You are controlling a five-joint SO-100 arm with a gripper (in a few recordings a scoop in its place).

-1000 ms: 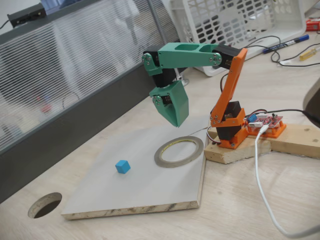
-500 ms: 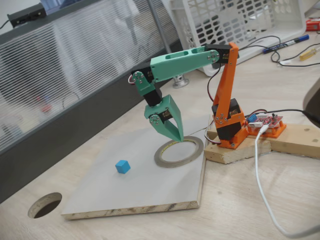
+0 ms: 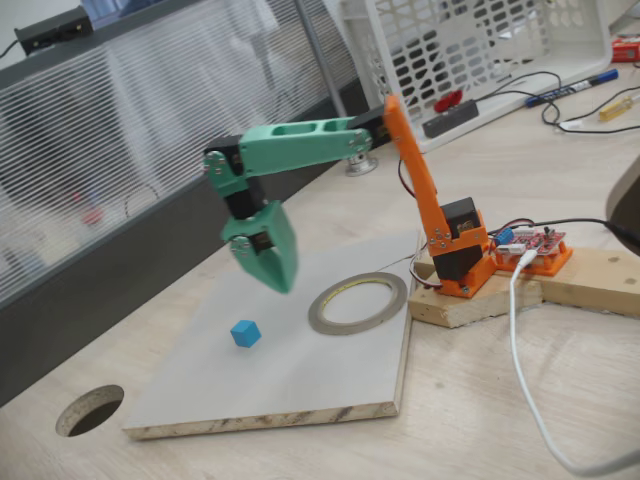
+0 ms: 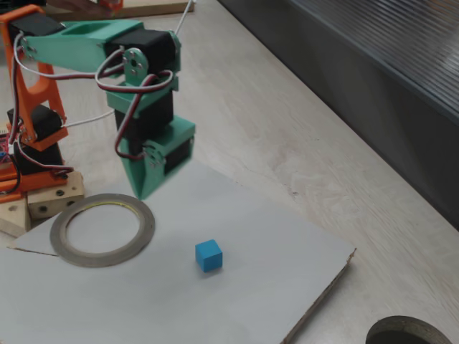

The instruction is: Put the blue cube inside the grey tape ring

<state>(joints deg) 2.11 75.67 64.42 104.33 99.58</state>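
Note:
The blue cube (image 3: 245, 333) (image 4: 209, 255) lies on the pale board (image 3: 300, 375) (image 4: 287, 244), apart from everything else. The grey tape ring (image 3: 358, 302) (image 4: 102, 229) lies flat on the same board, nearer the arm's base, with nothing inside it. My green gripper (image 3: 283, 287) (image 4: 138, 194) hangs point down above the board, between ring and cube. Its jaws look pressed together and hold nothing. It touches neither the cube nor the ring.
The arm's orange base (image 3: 455, 255) stands on a wooden block (image 3: 520, 290) beside a red circuit board (image 3: 535, 245) and a white cable (image 3: 520, 350). A round hole (image 3: 90, 410) (image 4: 401, 333) is cut in the table. A white basket (image 3: 480, 40) and a glass partition (image 3: 120, 150) stand behind.
The arm has reached out and swung left in the fixed view. The gripper has moved from over the ring's far rim toward the cube. Cube and ring have not moved.

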